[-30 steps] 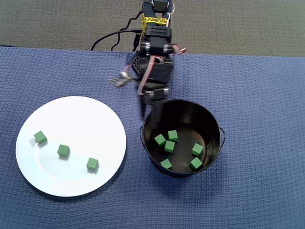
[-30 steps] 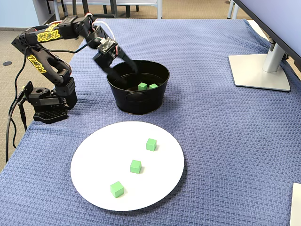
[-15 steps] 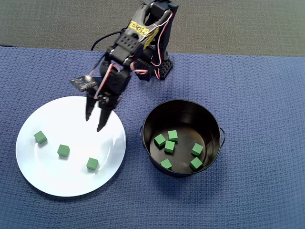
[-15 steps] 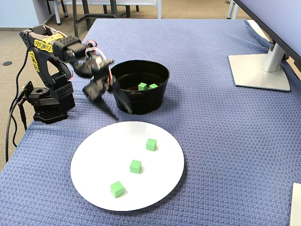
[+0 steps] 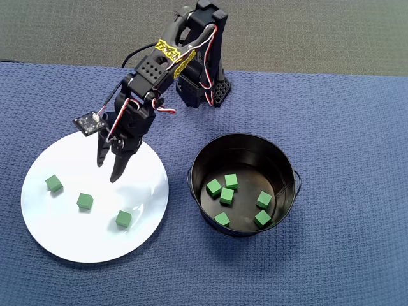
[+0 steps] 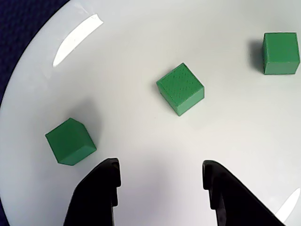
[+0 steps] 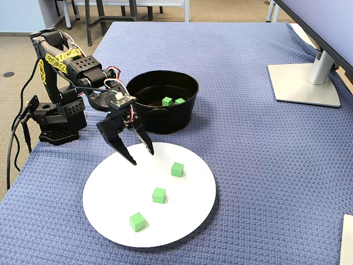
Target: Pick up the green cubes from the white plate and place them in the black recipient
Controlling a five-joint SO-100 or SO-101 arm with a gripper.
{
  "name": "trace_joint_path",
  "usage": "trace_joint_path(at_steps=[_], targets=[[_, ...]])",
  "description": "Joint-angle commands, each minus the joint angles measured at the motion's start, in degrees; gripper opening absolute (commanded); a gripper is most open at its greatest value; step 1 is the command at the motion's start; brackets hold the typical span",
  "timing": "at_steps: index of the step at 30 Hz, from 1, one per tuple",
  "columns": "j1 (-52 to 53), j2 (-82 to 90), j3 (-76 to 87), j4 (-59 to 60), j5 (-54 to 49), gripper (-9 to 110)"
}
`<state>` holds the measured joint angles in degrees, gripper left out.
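Three cubes point(image 5: 85, 201) lie well apart on the plate point(image 5: 146, 185), six more in the pot point(image 5: 280, 159) beside it, and the pincer point(image 5: 108, 171), partly open and empty above the plate, should probably centre over the middle cube point(image 6: 180, 88) and drop straight before closing.

Matt cloth, glossy plate, shiny pot, dull plastic.

The bench point(image 5: 357, 127) wears a blue woven cloth point(image 7: 248, 165) with a rough waffle texture. The white plate point(image 5: 57, 236) is smooth and glossy, throwing bright highlights in the wrist view. The green cubes point(image 6: 180, 89) look matt, one face finely stippled. The black recipient point(image 5: 284, 162) looks like painted metal, its inside glossy and mirroring. The tool point(image 6: 160, 188) has matt black plastic fingers point(image 6: 96, 197). Beyond the cloth lies dull, grainy carpet point(image 5: 319, 32).
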<state>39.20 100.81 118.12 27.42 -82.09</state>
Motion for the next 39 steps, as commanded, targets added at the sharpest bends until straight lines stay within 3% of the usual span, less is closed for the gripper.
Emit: trace_joint_path(at_steps=[1, 27, 39], targets=[[1.76, -0.62, -5.27, -0.18, 0.09, 14], [7.12, -20.13, -22.76, -1.67, -2.37, 14], [7.56, -28.04, -26.54, -6.94, 3.08, 16]])
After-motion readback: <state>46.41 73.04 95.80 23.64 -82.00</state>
